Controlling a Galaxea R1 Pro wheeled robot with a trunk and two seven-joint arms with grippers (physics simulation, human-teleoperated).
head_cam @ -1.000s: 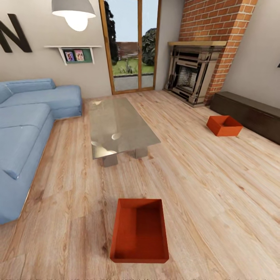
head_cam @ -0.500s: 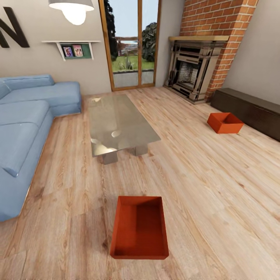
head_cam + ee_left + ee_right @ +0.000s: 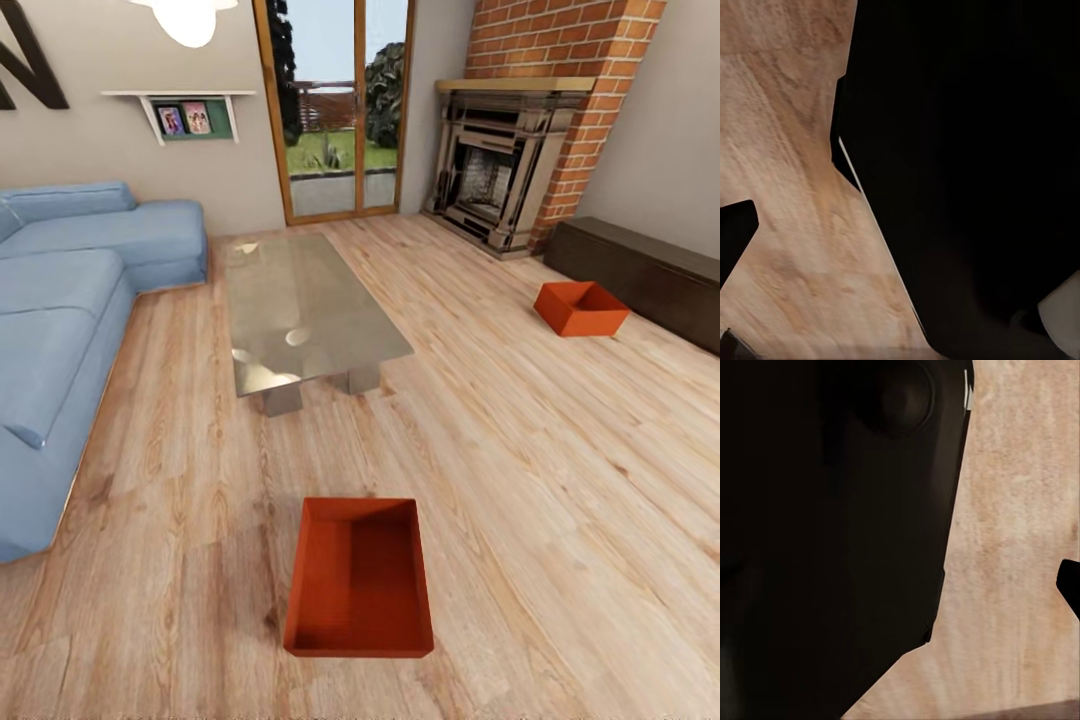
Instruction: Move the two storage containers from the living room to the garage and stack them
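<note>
As I face the living room, the nearer storage container (image 3: 359, 578) lies dead ahead on the plank floor (image 3: 560, 480), long axis pointing away, the second (image 3: 581, 307) far right; pincer states I cannot tell.

Two orange-red storage containers sit on the wood-plank floor (image 3: 520, 470): the near container (image 3: 359, 578) and the far container (image 3: 581, 307). There is one blue sofa (image 3: 70, 310), one glass coffee table (image 3: 300, 312), one brick fireplace (image 3: 500, 170), one dark low bench (image 3: 640, 275) and one wall shelf (image 3: 185, 110). The shelf holds what look like two small framed pictures (image 3: 184, 120), though they are too small to be sure.
</note>
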